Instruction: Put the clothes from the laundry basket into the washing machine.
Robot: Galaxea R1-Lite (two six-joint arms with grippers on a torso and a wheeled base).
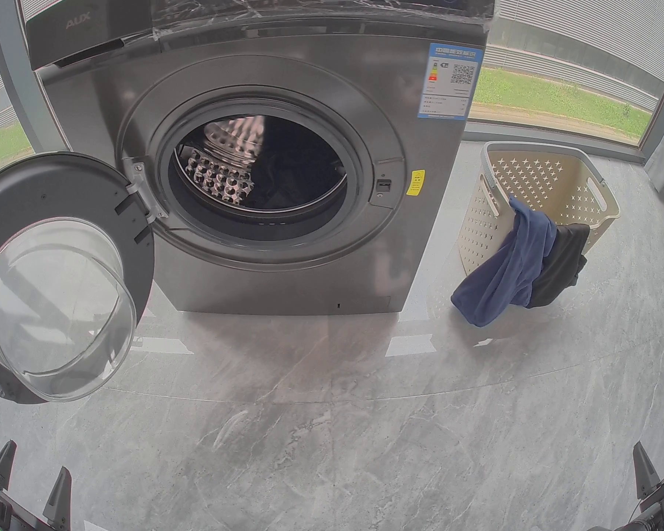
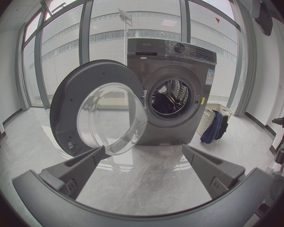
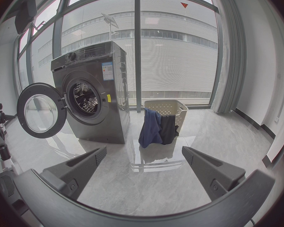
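Front-loading washing machine open; laundry basket to its right; both grippers empty.
The washing machine stands on the grey floor with its round door swung fully out to the machine's left, and dark fabric lies inside the drum. The cream laundry basket sits just beside the machine's right side, apart from it. A blue garment hangs over the basket's front rim down to the floor, and a black garment hangs touching it, on the side away from the machine. The left gripper is well in front of the machine, facing the door, fingers spread wide with nothing between them. The right gripper is well in front of it too, facing the basket, likewise spread wide and empty.
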